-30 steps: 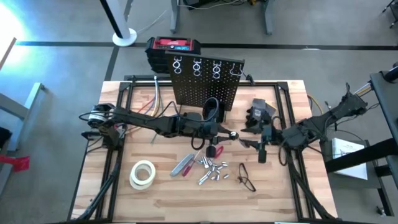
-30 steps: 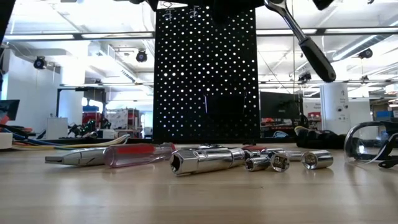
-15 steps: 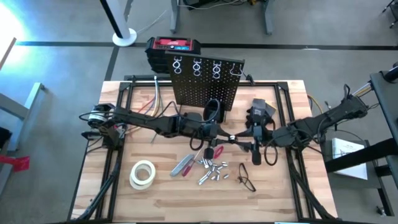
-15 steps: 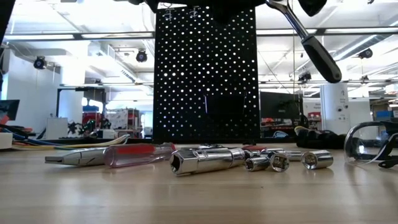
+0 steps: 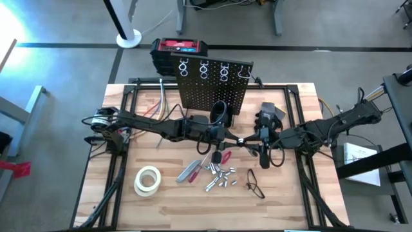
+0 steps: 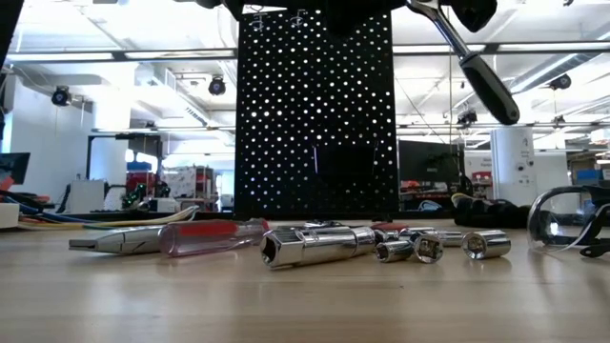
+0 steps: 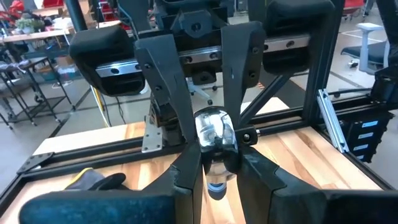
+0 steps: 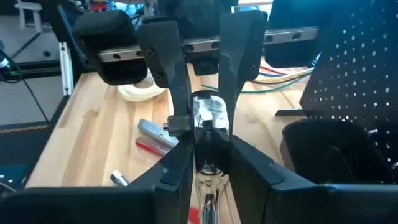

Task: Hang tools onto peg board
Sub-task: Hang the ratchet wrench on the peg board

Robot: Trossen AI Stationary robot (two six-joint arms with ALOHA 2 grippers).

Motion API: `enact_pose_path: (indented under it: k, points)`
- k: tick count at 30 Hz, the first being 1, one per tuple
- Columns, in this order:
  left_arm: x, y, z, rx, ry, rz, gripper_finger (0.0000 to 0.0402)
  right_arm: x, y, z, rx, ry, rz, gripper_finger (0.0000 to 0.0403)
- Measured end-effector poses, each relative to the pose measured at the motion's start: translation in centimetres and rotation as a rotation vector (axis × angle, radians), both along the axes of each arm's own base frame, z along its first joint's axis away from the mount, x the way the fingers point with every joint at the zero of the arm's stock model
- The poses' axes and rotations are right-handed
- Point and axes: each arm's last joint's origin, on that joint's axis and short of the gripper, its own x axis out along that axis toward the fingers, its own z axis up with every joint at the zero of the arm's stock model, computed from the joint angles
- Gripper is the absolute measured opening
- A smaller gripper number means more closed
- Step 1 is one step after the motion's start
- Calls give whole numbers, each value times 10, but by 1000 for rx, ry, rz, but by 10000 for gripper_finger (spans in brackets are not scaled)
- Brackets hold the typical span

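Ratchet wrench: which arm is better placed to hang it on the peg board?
Left, probably: the left end effector grips the ratchet wrench directly before the peg board; the right end effector grips it there too.

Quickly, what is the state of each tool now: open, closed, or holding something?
Left tool: closed on the ratchet wrench, at its silvery head.
Right tool: closed on the same ratchet wrench.

Left claw (image 5: pixel 226 138) and right claw (image 5: pixel 255 140) meet mid-table, fingers clamped.
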Motion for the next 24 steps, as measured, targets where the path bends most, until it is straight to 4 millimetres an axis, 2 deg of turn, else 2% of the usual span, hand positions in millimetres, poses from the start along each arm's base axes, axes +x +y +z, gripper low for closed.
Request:
enact_pose_path:
  k: [4,8,12,18,24]
  points:
    - [0,0,0,-11,7,0,58,1,-1,-2,-30,17,13,37]
    - [0,1,-1,-17,14,6,59,0,-2,0,-49,7,18,37]
    - [-3,2,3,-15,33,66,106,-2,-3,8,-72,-7,14,37]
    - [-17,4,10,-10,141,94,176,-16,-8,44,-104,-131,-4,37]
    - [-32,4,21,-10,142,97,189,-32,-17,88,-203,-278,-50,37]
